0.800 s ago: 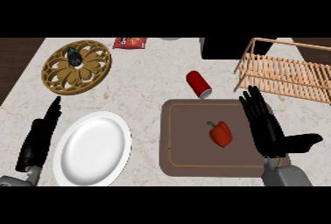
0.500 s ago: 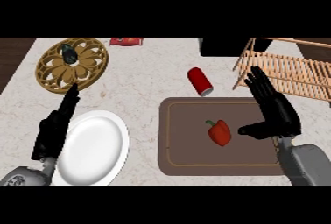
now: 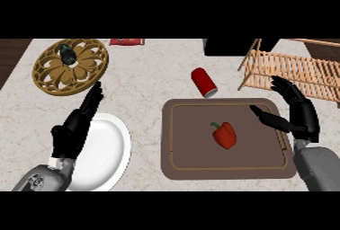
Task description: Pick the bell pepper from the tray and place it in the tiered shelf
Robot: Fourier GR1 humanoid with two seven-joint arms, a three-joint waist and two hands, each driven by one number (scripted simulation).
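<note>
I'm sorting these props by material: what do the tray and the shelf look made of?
The tray is brown and matte, with rounded corners and a thin inset line. It could be plastic or wood; the look leaves that open. The shelf looks like pale unpainted wood, going by its thin tan slats and open frame.

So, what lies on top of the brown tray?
Only the red bell pepper, near the middle of the tray. The open right hand covers part of its right rim, so that strip is hidden.

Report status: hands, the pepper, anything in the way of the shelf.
Both open: right hand at the tray edge, left hand over the white plate. Untouched bell pepper on tray. Nothing between it and tiered shelf; red can off left.
</note>
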